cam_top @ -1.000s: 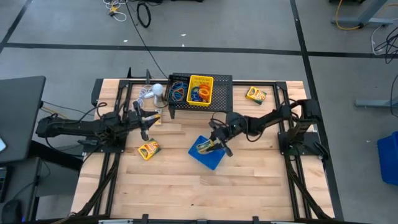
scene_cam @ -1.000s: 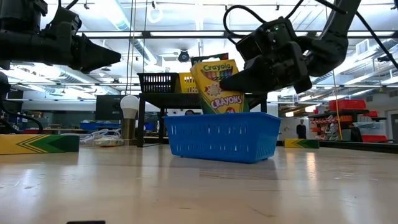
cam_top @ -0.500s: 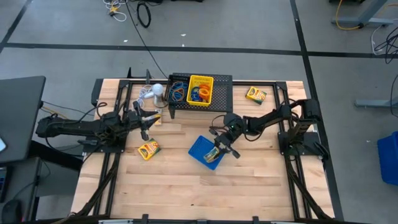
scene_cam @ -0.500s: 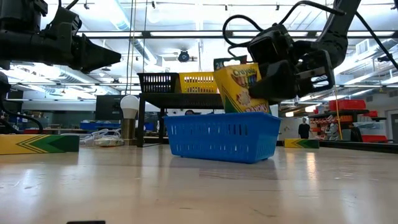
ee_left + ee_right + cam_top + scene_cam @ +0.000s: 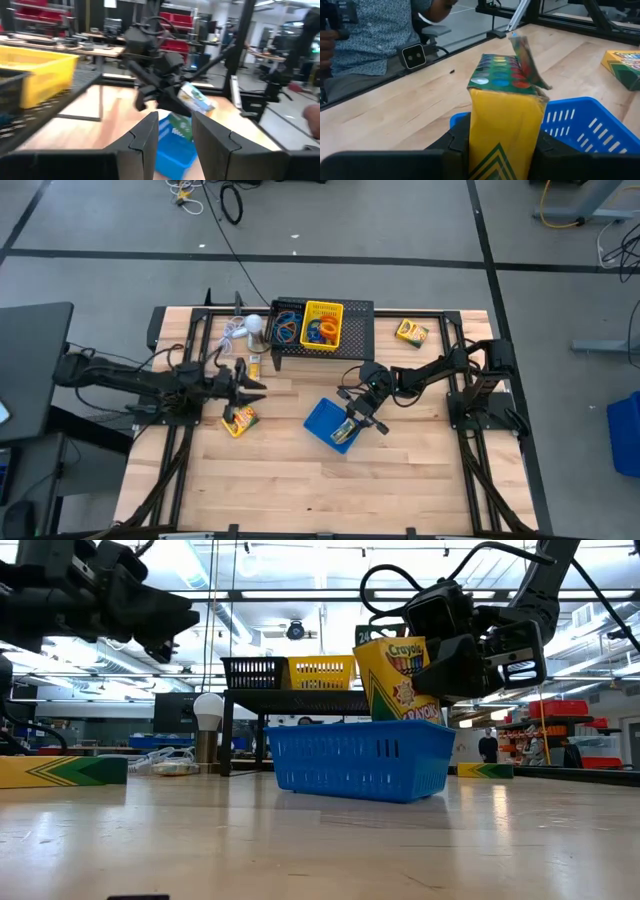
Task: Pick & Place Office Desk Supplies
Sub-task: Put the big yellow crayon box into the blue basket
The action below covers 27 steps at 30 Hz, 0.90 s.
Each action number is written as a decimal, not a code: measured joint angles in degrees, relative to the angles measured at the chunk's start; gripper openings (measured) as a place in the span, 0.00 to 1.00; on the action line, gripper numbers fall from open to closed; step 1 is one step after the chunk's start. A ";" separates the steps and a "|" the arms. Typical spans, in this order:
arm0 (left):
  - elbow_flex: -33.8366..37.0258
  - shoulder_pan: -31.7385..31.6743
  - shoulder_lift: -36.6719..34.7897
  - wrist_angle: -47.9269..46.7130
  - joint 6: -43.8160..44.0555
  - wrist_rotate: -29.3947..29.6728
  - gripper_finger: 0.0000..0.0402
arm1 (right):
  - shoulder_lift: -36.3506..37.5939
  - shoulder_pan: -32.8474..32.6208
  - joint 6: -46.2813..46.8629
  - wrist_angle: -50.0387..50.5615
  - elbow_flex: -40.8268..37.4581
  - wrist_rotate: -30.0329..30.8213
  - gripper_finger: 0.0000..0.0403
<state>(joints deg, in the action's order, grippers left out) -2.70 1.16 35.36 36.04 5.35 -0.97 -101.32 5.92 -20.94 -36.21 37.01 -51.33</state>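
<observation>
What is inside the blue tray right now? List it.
Inside the blue tray one crayon box stands nearly upright, its lower end below the rim, gripped by the right end effector. The tray's floor is visible from above, and nothing else can be seen there.

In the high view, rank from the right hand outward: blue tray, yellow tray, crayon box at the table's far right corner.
From the right hand:
1. Blue tray, directly beneath it.
2. Yellow tray, on the black stand at the table's back.
3. Corner crayon box, lying alone at the back right.
</observation>
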 joint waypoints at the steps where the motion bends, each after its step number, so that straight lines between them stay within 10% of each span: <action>1: 0.00 0.43 3.31 3.41 0.09 -0.50 0.31 | 0.00 -0.01 -0.25 0.00 0.01 0.00 0.25; 15: -21.18 2.31 51.09 19.35 -9.82 -15.98 0.27 | 0.00 0.01 -0.31 0.00 0.01 -0.13 0.25; 20: -24.95 1.34 57.10 19.73 -13.97 -22.35 0.05 | 0.00 -0.01 1.00 0.00 0.01 -0.13 0.25; 27: -27.45 0.44 60.38 19.77 -17.14 -21.43 0.01 | 0.00 -0.12 0.41 -0.04 0.01 -0.12 0.25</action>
<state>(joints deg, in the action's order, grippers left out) -30.15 1.60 95.75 55.81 -11.79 -22.40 -101.32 5.80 -20.53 -36.25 37.01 -51.45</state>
